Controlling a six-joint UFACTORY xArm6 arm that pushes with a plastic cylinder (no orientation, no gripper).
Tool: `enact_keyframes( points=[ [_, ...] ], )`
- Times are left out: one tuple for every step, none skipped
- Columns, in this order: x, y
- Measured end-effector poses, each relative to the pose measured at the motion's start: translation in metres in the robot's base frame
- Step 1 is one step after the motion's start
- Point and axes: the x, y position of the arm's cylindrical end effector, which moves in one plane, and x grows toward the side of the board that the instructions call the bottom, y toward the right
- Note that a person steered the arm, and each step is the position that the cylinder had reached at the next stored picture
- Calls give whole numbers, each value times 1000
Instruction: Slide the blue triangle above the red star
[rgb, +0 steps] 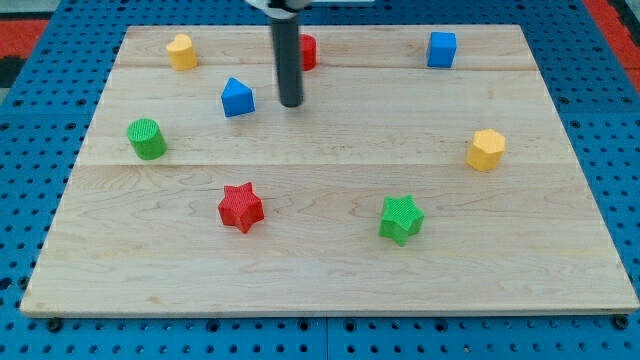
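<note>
The blue triangle (237, 97) sits on the wooden board (330, 265) in the upper left part of the view. The red star (241, 207) lies below it, toward the view's bottom. My tip (291, 104) is just to the right of the blue triangle, a small gap apart from it, and well above the red star. The dark rod rises from the tip to the view's top.
A red block (308, 51) is partly hidden behind the rod. A yellow block (181, 51) is at top left, a blue cube (441, 49) at top right, a green cylinder (147, 138) at left, a yellow hexagon (486, 150) at right, a green star (401, 219) at lower right.
</note>
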Motion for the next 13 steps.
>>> enact_keyframes(
  points=[
    [30, 31],
    [30, 46],
    [30, 49],
    [30, 49],
    [30, 52],
    [30, 51],
    [30, 38],
    [-21, -3],
    [-68, -96],
    [-61, -118],
    [-21, -76],
    [15, -54],
    [16, -61]
  ],
)
